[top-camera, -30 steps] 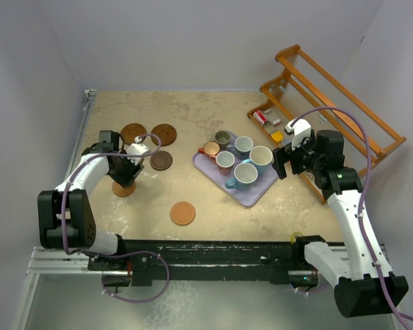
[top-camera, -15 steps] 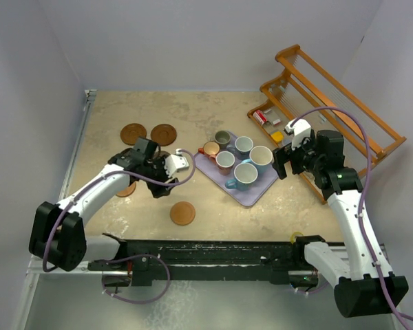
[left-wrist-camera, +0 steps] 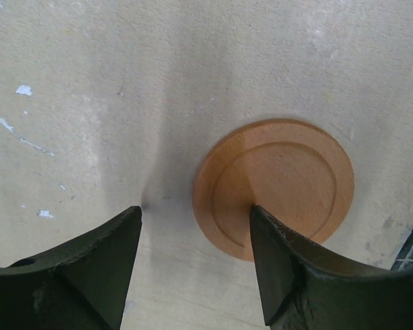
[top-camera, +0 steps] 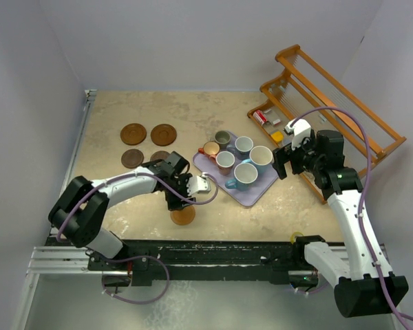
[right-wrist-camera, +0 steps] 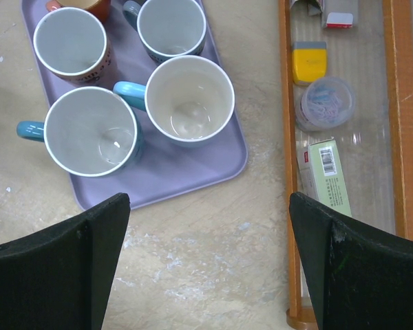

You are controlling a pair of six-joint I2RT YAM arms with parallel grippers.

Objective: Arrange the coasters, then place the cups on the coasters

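Just beneath left gripper (left-wrist-camera: pixel 195 214), off-centre: orange coaster (left-wrist-camera: pixel 279 182)

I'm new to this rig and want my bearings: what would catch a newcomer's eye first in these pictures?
A lavender tray crowded with mugs sits centre right on the table. Near the front edge, the left gripper hangs open over a lone orange-brown coaster, one finger overlapping its edge in the wrist view. A wooden rack stands along the right side.
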